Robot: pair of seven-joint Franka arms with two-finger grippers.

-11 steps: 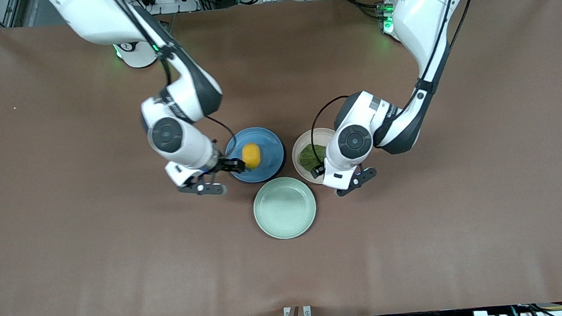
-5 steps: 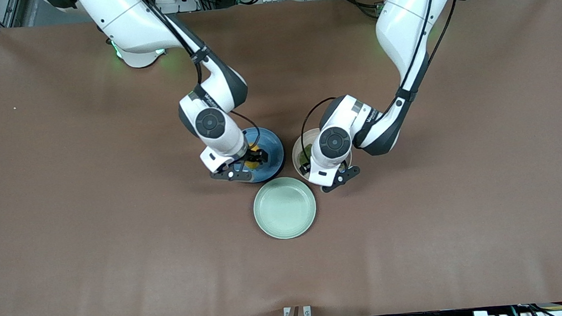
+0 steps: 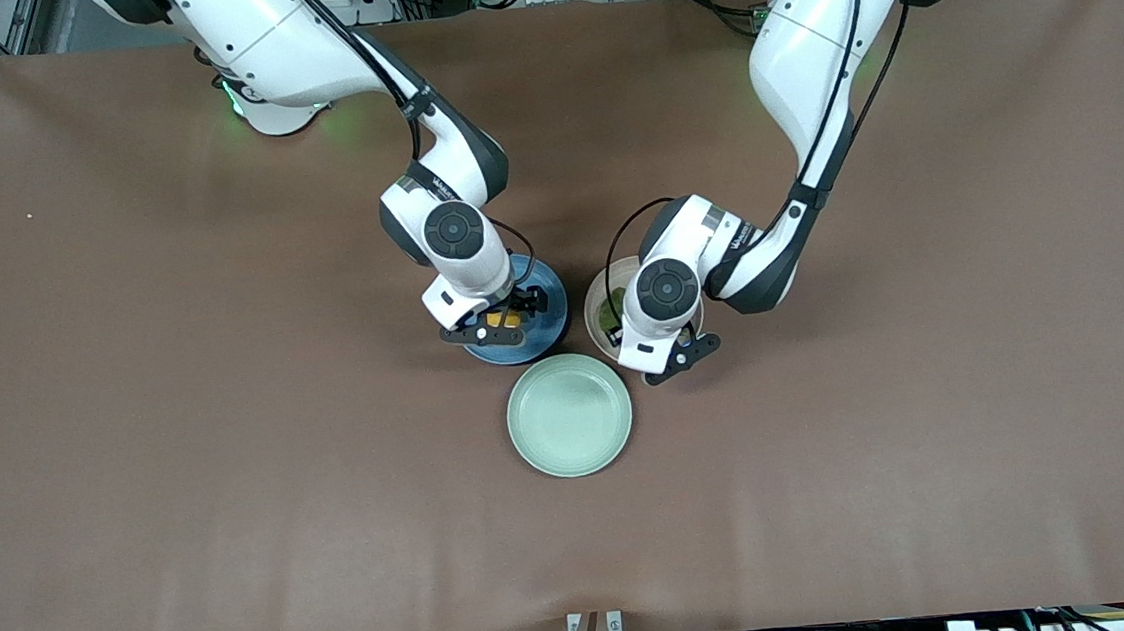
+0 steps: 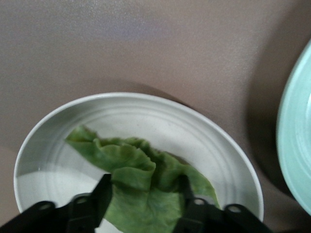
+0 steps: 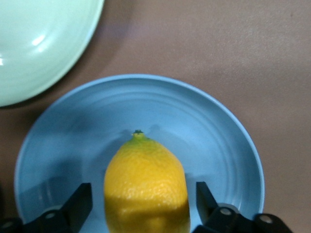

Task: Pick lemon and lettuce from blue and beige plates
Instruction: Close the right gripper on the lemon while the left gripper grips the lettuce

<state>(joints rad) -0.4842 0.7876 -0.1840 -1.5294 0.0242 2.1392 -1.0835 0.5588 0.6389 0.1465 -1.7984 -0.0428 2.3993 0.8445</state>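
No readable text, nos. or signs anywhere. Small dark lettering on each arm's wrist, too tiny to read.

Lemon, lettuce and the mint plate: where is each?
Lemon [image 5: 146, 189]: right wrist view, middle of its skin.
Lettuce [image 4: 146, 189]: left wrist view, middle of the leaf.
Mint plate [image 3: 570, 415]: front view, its bare middle.

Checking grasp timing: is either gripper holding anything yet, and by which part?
Nothing is held. The right gripper stands open astride the lemon; the left gripper stands open astride the lettuce.
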